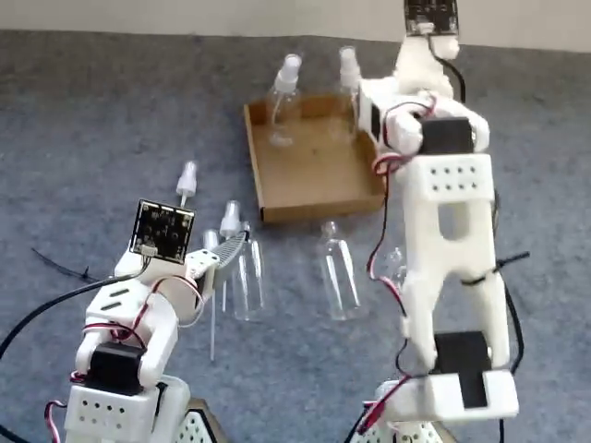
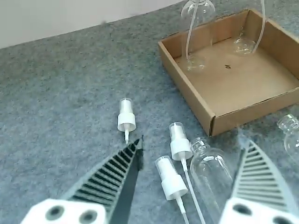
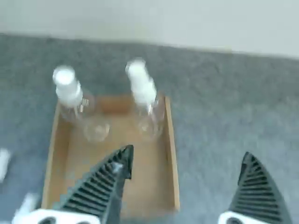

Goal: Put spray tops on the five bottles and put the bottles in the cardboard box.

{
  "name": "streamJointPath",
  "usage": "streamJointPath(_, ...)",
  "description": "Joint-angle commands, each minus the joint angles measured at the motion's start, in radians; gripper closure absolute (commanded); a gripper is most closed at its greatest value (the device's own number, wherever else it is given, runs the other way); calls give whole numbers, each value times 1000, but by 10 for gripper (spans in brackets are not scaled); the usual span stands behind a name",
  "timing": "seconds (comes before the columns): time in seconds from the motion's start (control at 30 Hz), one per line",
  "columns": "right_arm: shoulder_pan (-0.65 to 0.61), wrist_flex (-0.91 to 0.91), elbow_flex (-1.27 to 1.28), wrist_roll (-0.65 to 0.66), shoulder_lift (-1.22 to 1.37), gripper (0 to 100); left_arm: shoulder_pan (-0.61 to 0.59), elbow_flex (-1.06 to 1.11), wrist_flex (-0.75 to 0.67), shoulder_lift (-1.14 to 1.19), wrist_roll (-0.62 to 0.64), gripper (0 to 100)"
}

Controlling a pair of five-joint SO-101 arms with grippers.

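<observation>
While two capped bottles (image 3: 70, 95) stand in the cardboard box (image 3: 171, 154), your right claw (image 3: 187, 155) hangs released above it; your left claw (image 2: 194, 144) gapes over loose spray tops (image 2: 179, 140).

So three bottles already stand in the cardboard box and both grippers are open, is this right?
Not three, two: one bottle and a second bottle stand in the cardboard box, as the right wrist view shows. The left gripper and right gripper are open.
</observation>
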Motion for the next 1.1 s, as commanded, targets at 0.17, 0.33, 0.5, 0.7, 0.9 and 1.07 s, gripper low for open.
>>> streamJointPath(0.17,51,664,-51,265,-199,706,-16,-4,-31,1,8,706)
streamJointPath(0.33,196,619,185,344,-231,704,-16,-4,-29,1,8,706)
streamJointPath(0.5,193,420,616,471,-257,704,-16,-4,-29,1,8,706)
streamJointPath(0.7,156,120,1020,474,-338,702,-16,12,-34,-1,8,706)
streamJointPath(0.9,189,-71,1158,474,-266,717,-16,18,-52,1,8,706)
streamJointPath(1.07,323,-142,1030,408,-133,861,-16,18,-52,1,8,706)
